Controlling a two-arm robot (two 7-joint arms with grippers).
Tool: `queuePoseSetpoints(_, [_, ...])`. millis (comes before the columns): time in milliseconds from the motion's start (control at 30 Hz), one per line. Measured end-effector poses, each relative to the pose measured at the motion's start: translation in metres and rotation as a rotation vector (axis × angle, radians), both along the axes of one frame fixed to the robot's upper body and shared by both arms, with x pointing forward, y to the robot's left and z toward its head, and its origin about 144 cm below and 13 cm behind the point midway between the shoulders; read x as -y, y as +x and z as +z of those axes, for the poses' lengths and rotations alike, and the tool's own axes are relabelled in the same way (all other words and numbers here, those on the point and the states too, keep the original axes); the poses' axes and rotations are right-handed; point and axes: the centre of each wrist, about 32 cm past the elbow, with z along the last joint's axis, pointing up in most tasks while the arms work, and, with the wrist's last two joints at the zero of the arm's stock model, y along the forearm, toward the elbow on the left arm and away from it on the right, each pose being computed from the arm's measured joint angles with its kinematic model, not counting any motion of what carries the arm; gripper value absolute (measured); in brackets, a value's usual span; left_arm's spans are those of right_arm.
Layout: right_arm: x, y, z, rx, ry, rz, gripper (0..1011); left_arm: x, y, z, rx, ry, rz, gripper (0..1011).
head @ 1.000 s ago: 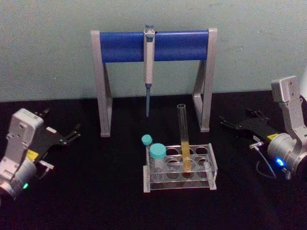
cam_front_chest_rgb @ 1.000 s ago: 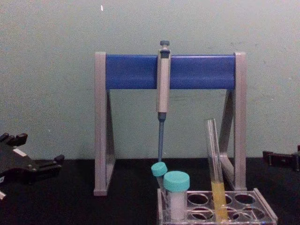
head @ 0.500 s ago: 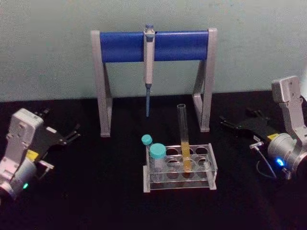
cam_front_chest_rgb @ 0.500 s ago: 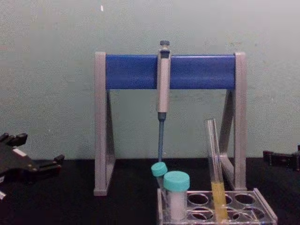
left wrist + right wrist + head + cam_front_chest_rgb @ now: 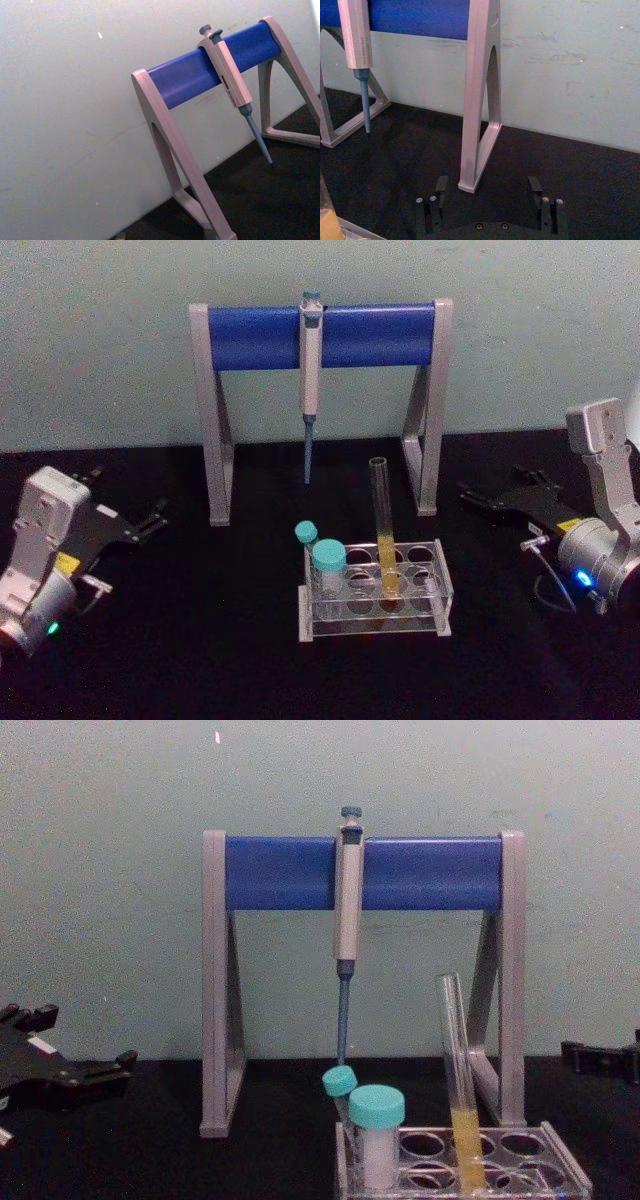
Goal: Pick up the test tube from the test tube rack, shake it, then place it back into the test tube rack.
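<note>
A pale green wall backs the black table (image 5: 200, 640). No legible writing. The test tube (image 5: 384, 530) stands in the test tube rack (image 5: 375, 592) mid-table. Left gripper (image 5: 150, 518) and right gripper (image 5: 480, 498) rest at opposite edges, fingers spread wide.

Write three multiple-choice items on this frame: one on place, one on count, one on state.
1. Where is the tall clear glass test tube with yellow liquid?
A. In the clear plastic test tube rack
B. In the right gripper
C. Lying on the black table

2. How many teal-capped tubes stand in the rack?
A. One
B. Two
C. Four

3. What is the right gripper doing?
A. Clamped on the tube
B. Open, holding nothing
C. Gripping the pipette

Answers: 1 A, it stands upright in a rack hole; 2 B, two teal caps show; 3 B, its fingers stand apart over bare table.
</note>
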Motion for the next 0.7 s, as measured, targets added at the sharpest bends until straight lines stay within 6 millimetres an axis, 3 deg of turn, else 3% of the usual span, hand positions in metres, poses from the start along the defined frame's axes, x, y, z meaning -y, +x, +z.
queuePoseSetpoints(700, [0.0000, 0.0000, 0.0000, 0.000, 0.000, 0.000, 1000, 0.0000, 0.0000, 0.0000, 0.000, 0.000, 0.000, 1001])
